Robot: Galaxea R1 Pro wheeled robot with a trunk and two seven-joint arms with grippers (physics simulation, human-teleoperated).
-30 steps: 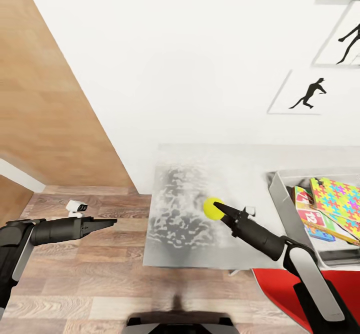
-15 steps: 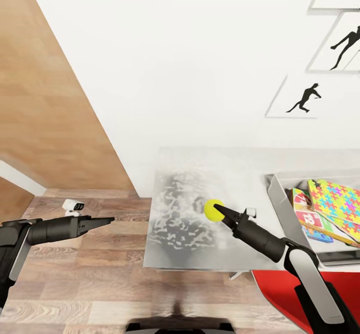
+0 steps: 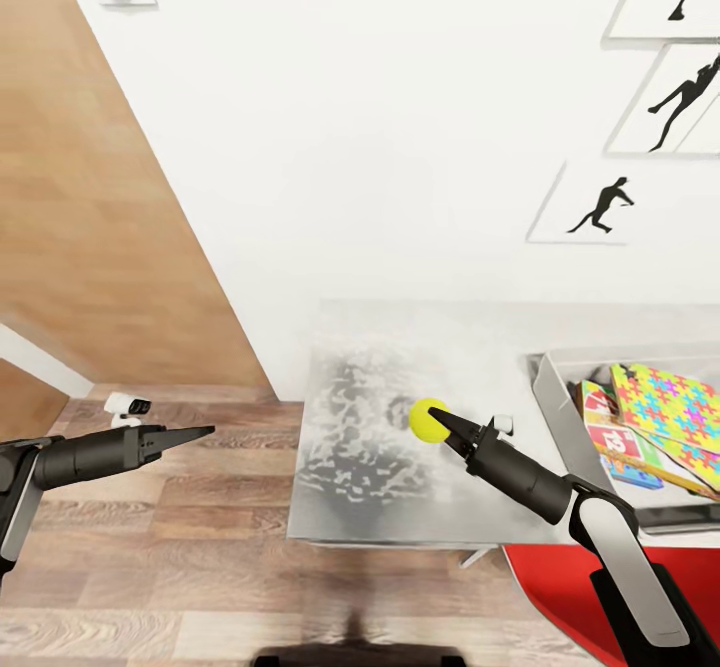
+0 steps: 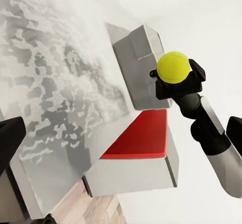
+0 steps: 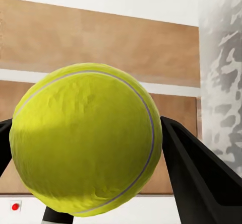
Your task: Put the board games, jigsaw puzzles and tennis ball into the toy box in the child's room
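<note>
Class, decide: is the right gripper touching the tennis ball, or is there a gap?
Touching. In the right wrist view, the tennis ball sits between the right gripper's fingers, pressed against them.

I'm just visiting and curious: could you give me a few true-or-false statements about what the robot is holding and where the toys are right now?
1. The right gripper is shut on the tennis ball. True.
2. The left gripper carries a board game. False: it holds nothing and hangs over the wooden floor.
3. A colourful jigsaw puzzle already lies in the toy box. True.
4. The tennis ball is inside the toy box. False: it is over the table, beside the box.
5. The toy box stands on the floor. False: it is on the table.
</note>
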